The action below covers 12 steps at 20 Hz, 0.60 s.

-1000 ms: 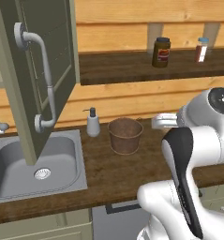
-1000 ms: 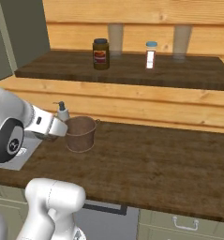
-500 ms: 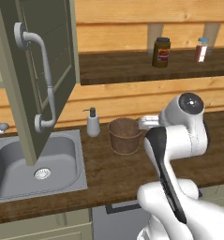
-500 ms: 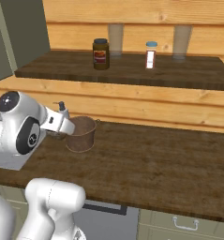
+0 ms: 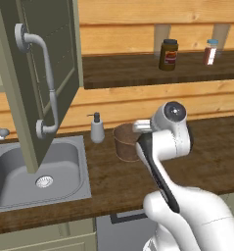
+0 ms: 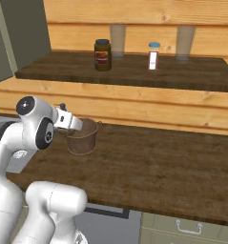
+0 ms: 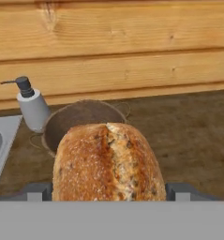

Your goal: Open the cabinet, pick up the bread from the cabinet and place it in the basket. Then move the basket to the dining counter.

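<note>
Gripper (image 7: 108, 190) — jaws closed on the bread (image 7: 108, 161), one dark finger tip visible at each lower flank of the loaf in the hand view. The loaf was crusty and orange-brown with a split running along its top; it was held in the air in front of the basket's mouth, hiding the near rim.

Basket (image 5: 126, 142) — round, brown, tapering toward its base, with thin wire loops at the rim. It stood upright on the dark wooden desk (image 6: 163, 162), near the wooden wall boards. Its inside looked dark; whether anything lay in it could not be told. In the right base view the white hand (image 6: 67, 121) reached the basket's rim from the left side.

Soap bottle (image 5: 97, 129) — pale grey with a dark pump, upright just beside the basket, between it and the sink (image 5: 35, 174).

Cabinet (image 5: 40, 73) — grey-green door with a recessed panel and a long curved metal bar handle (image 5: 47, 88), standing swung open above the sink.

Shelf (image 6: 134, 71) — dark wood, above the desk, carrying a brown jar (image 6: 102, 55) and, well apart from it, a small shaker with a blue cap (image 6: 153, 55).
</note>
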### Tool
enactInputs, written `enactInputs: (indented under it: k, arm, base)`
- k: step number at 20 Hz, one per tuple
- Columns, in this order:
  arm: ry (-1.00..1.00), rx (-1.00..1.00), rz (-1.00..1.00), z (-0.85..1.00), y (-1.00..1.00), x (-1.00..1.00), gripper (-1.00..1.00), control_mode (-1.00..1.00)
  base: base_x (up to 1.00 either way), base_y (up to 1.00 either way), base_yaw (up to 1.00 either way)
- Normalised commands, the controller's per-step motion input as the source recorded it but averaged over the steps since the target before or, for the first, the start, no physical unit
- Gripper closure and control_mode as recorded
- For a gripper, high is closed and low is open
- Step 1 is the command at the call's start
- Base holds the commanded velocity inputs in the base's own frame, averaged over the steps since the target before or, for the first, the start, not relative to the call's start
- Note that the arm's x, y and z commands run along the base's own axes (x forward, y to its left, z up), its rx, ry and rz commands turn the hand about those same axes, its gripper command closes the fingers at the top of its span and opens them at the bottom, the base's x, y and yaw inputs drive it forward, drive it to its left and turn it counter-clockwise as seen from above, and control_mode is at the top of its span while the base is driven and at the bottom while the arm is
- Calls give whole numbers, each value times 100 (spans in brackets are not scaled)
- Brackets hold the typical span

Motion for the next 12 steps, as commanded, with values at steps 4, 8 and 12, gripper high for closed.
enactInputs:
  k: [4, 8, 12]
  arm:
    - [1, 0, 7, -3, 15, 73, 100, -100]
    - [10, 0, 10, -19, 3, 71, 100, -100]
    - [20, 0, 10, -31, 0, 68, 100, -100]
  base:
    - [0, 0, 0]
    - [0, 0, 0]
    - [0, 0, 0]
